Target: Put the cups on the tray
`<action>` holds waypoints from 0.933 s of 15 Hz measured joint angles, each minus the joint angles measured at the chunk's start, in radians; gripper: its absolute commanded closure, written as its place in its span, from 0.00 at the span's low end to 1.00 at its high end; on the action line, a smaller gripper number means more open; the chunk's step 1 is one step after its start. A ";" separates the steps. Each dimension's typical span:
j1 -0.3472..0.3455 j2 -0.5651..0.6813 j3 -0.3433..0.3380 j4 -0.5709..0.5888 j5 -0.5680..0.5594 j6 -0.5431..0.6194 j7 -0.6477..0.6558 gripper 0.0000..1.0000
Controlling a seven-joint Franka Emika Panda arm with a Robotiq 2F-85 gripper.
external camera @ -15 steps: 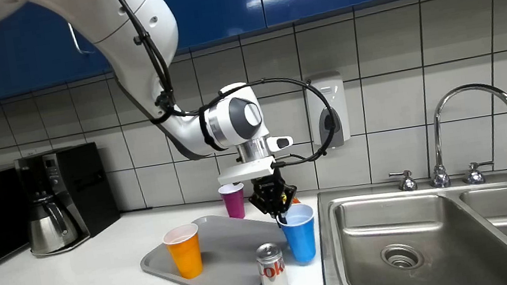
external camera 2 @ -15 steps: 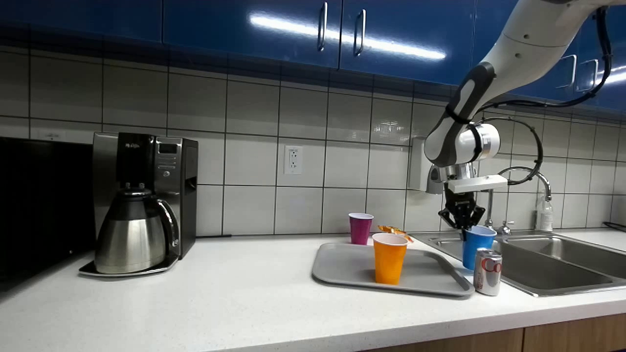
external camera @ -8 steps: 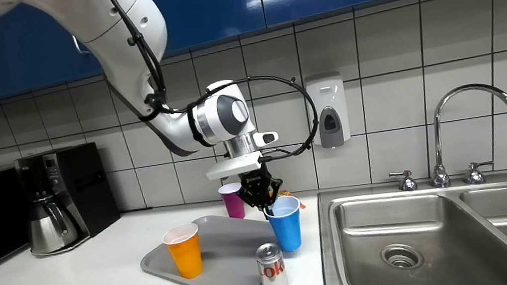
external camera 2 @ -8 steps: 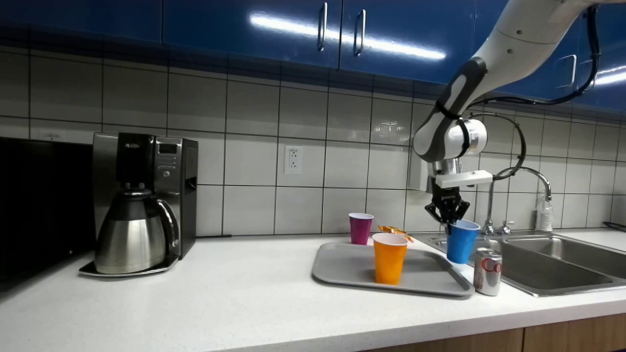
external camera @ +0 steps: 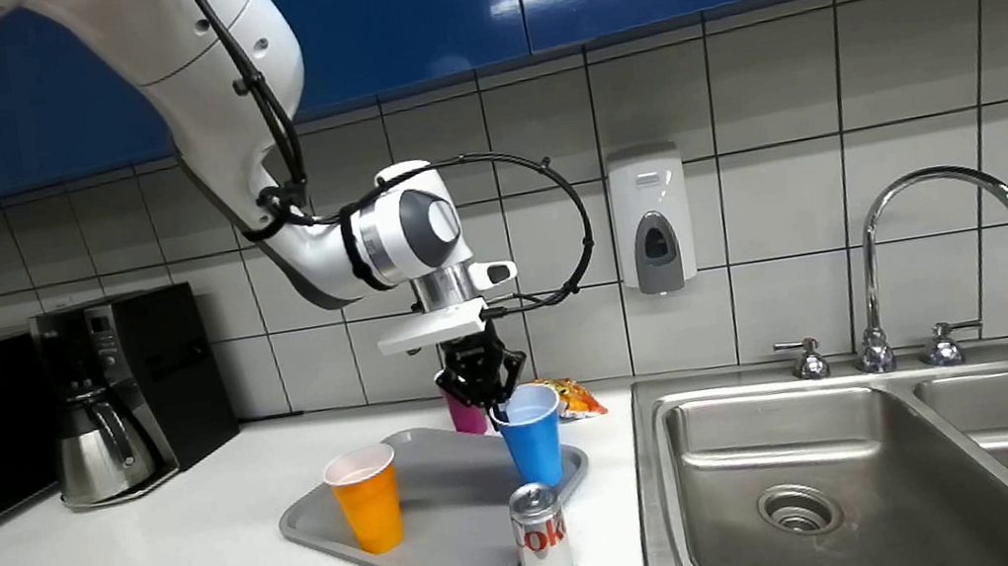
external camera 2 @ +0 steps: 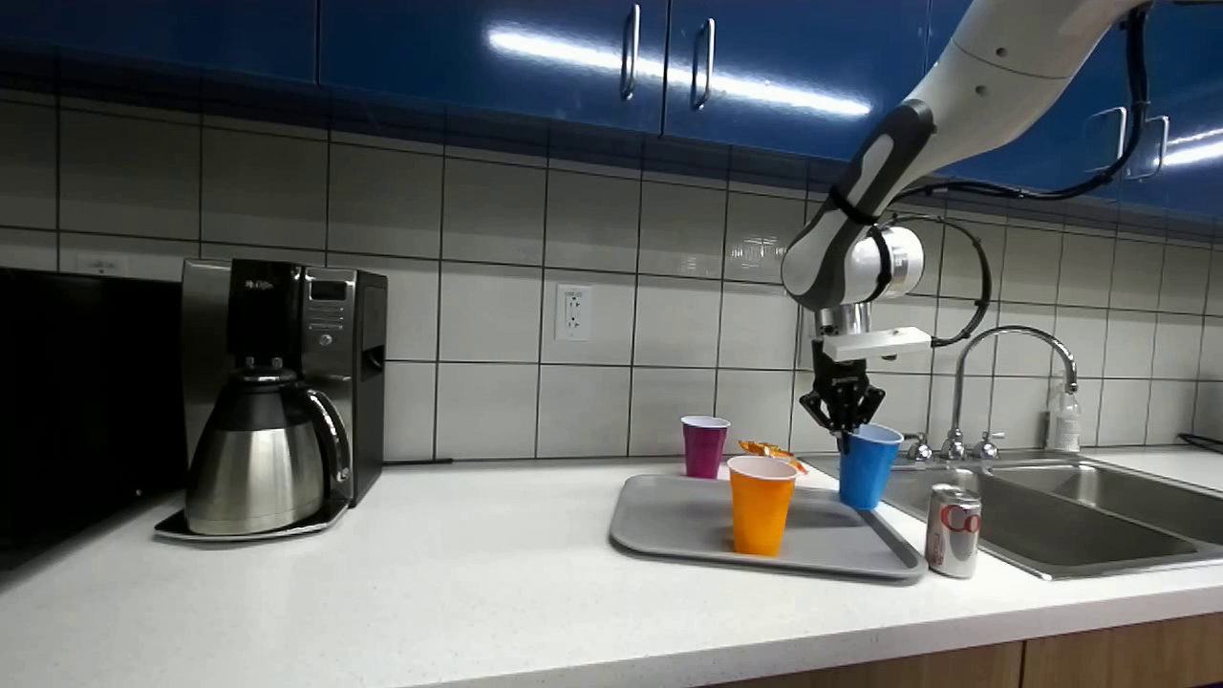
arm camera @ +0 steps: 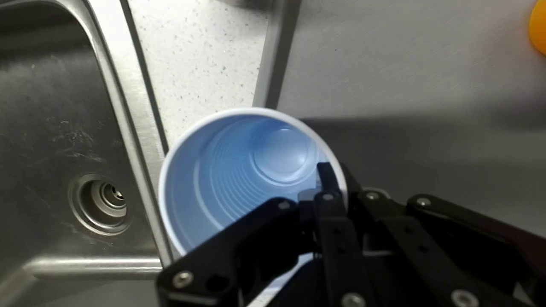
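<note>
Though the blue cup [external camera: 533, 443] is at the far right border of the tray [external camera: 455, 555], whether its base touches the surface cannot be told. The gripper [arm camera: 339, 175] pinches the left wall at the rim, one finger [arm camera: 327, 181] inside and one outside, probably so that the base can be set down flat. The cup's mouth points up, and the long axis runs close to vertical, perhaps with a slight lean. To the left and nearer, the orange cup [external camera 2: 761, 516] stands upright on the tray, seemingly its finished place. Just beyond the far edge, the purple cup [external camera 2: 704, 451] stands mouth up, presumably to be moved later. At the near right corner, a can [external camera: 543, 547] stands beside the tray; farther right lies the sink [external camera: 662, 519].
</note>
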 measured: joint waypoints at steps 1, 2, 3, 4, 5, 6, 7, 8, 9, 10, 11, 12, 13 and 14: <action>0.003 0.000 0.004 0.000 0.000 -0.003 0.000 0.99; 0.006 0.000 0.007 0.000 0.000 -0.005 0.000 0.99; 0.010 0.000 0.008 0.000 0.000 -0.008 0.000 0.99; 0.012 0.000 0.011 0.000 0.000 -0.011 0.000 0.99; 0.013 0.000 0.015 0.000 0.000 -0.014 0.000 0.99; 0.015 0.000 0.017 0.000 0.000 -0.018 0.000 0.99; 0.018 0.001 0.017 0.000 0.000 -0.022 0.000 0.99; 0.021 0.002 0.017 0.000 0.000 -0.027 0.000 0.99; 0.022 0.004 0.017 0.000 0.000 -0.031 0.000 0.99; 0.023 0.007 0.017 0.000 -0.001 -0.035 0.000 0.99; 0.023 0.010 0.017 0.000 -0.001 -0.038 0.000 0.99; 0.024 0.013 0.017 0.000 -0.003 -0.041 0.000 0.99; 0.024 0.016 0.017 0.000 -0.004 -0.043 0.000 0.99; 0.024 0.019 0.017 0.000 -0.005 -0.044 0.000 0.99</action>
